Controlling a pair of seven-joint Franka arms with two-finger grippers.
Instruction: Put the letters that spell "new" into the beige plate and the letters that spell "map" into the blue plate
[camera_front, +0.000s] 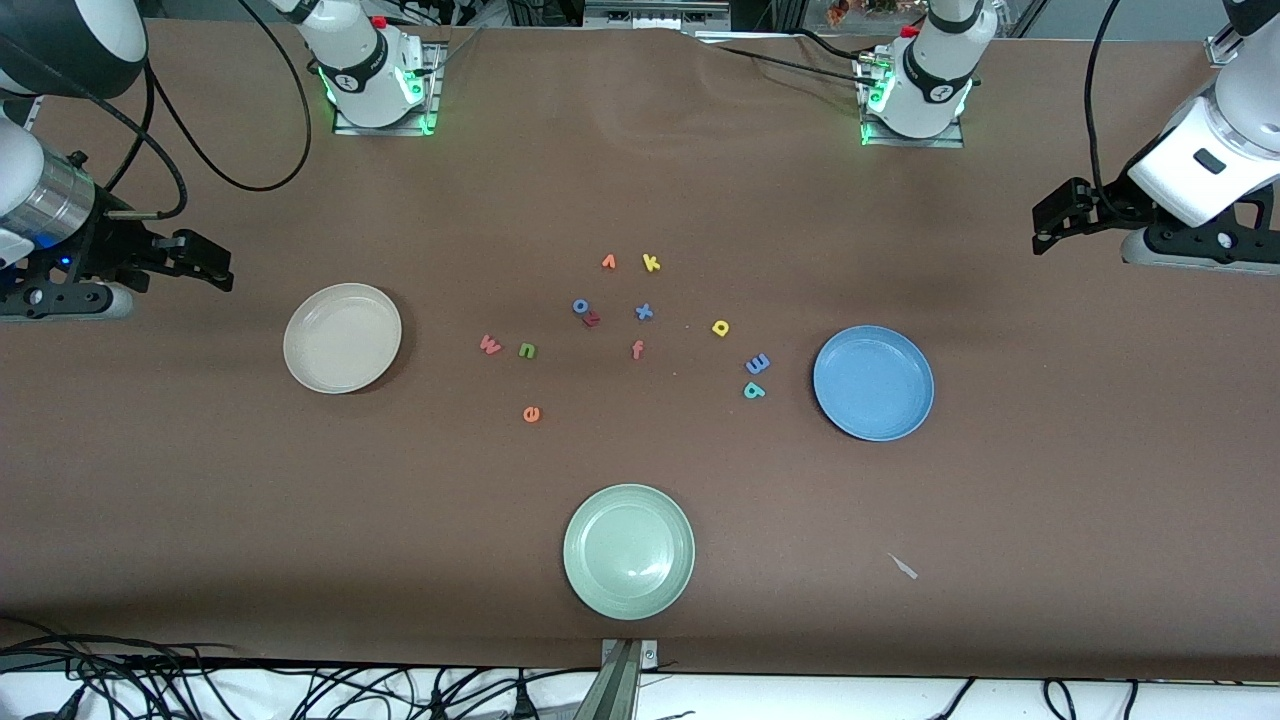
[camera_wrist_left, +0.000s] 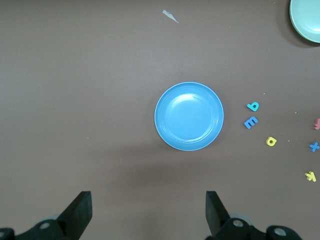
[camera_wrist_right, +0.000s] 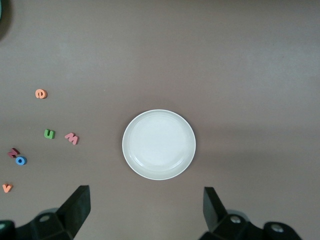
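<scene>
Twelve letters wait for you on the counter (camera_front: 1000, 600), none yet in a plate. The green n (camera_front: 527, 350), orange e (camera_front: 531, 414) and salmon w (camera_front: 490, 345) lie near the beige plate (camera_front: 305, 375); the blue m (camera_front: 757, 364), yellow a (camera_front: 720, 327) and teal p (camera_front: 753, 390) lie just beside the blue plate (camera_front: 835, 415). I judge you are at the first pick: bring one arm down over a letter. The left pincer (camera_wrist_left: 148, 210) hangs over the left arm's end and the right pincer (camera_wrist_right: 146, 207) over the right arm's end, both wide apart and holding nothing.
</scene>
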